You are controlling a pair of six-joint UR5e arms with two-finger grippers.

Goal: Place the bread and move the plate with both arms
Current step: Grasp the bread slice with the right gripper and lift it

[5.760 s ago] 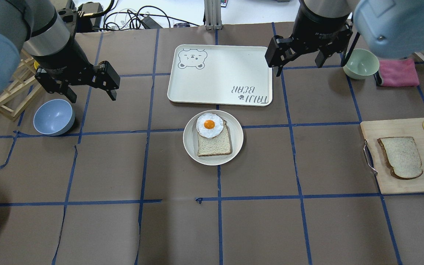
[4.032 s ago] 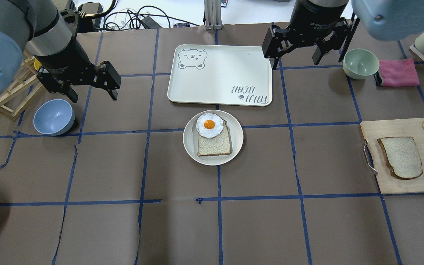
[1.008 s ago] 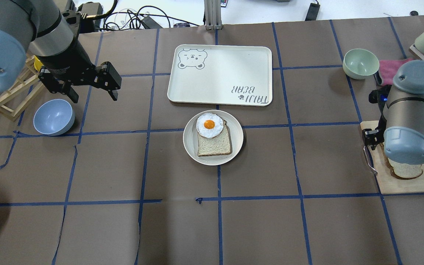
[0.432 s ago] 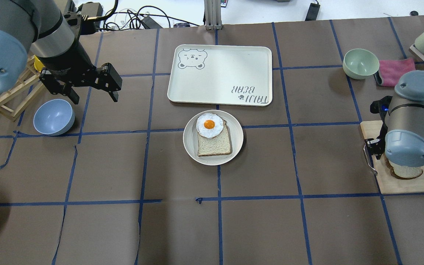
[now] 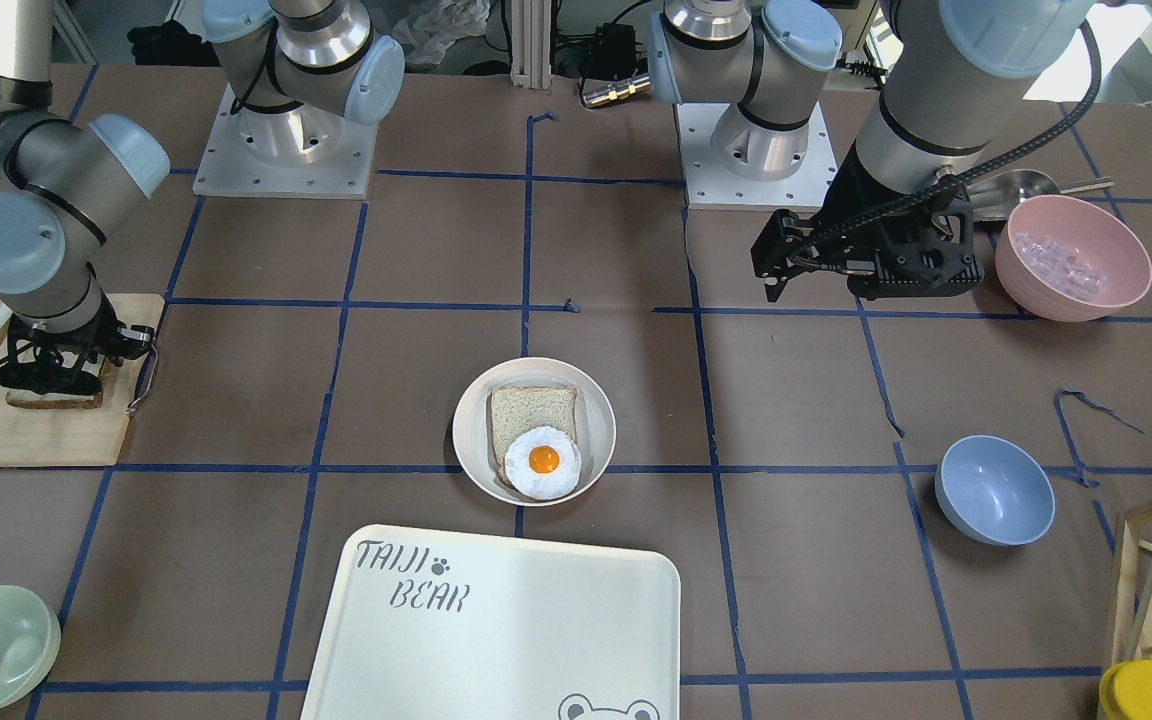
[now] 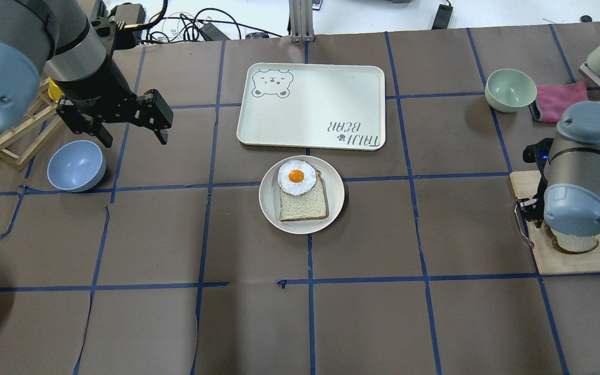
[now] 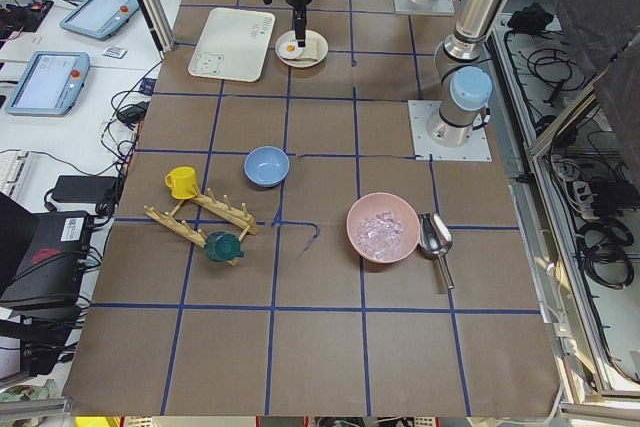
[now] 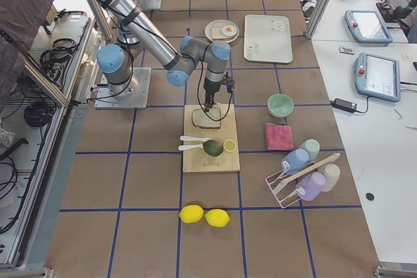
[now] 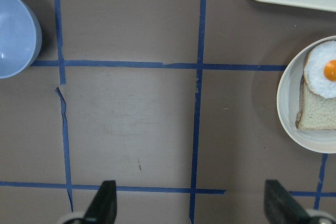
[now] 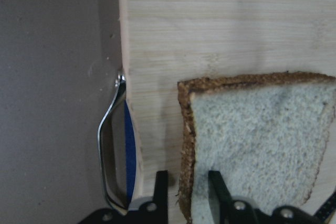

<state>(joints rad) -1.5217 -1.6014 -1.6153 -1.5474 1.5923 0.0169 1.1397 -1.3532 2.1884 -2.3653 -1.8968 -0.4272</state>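
Step 1, bread pickup: R gripper jaws stand part-closed astride crust edge of bread lying directly beneath, grip unconfirmable; next needs full clamp, lift, transfer to plate well apart.

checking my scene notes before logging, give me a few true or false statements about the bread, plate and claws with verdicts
1. The plate carries a pale slice with a fried egg on top. True.
2. The bread lies on the plate. False: it lies on the wooden board.
3. The right claw has its fingers either side of the bread's crust edge. True.
4. The left claw is shut on the blue bowl. False: it is open above bare table, with the bowl off to its side.
5. The green bowl stands on the tray. False: it stands on the table, apart from the tray.
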